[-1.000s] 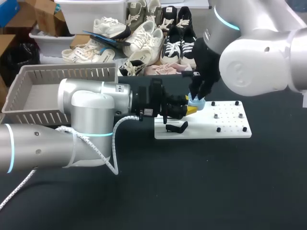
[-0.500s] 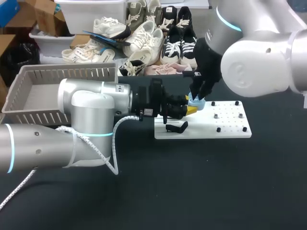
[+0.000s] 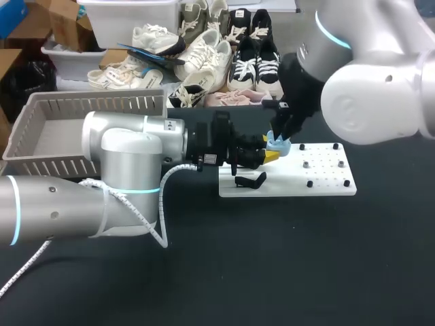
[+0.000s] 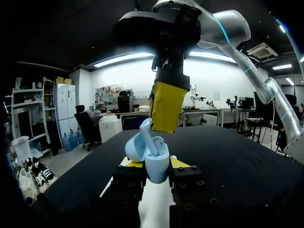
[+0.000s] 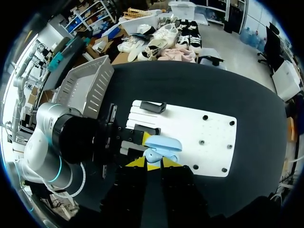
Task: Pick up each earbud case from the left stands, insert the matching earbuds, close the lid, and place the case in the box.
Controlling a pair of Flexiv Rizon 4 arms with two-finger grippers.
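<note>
The black desk (image 3: 285, 265) carries a white board (image 3: 329, 182) lying under both grippers, and a grey basket (image 3: 88, 103) stands well behind the left gripper (image 4: 156, 172), back beside its arm. The left gripper is clamped on the lower body of the pale blue case (image 4: 151, 156), one pad on each broad side, holding it above the board. The right gripper (image 5: 153, 164) hangs directly over the case, its tips just above the open well. It is nearly closed, pinching something small. The case looks like a small, hard plastic shell. I judge it light and stiff but smooth and rounded, so it could twist or squirt out of a pinch set too near its curved bottom. The present hold on the flatter sides, below the rim, seems the safest place because it leaves the hinge and well free. The case stands upright with its long axis running up from the left gripper toward the right one. Its mouth faces the right gripper. The lid (image 4: 137, 146) is swung back and leans away to one side. The hinge is probably the weak part, so the lid should be pushed shut squarely from above. An earbud (image 4: 155, 141) seems to sit in the well, though this is too small to confirm.
</note>
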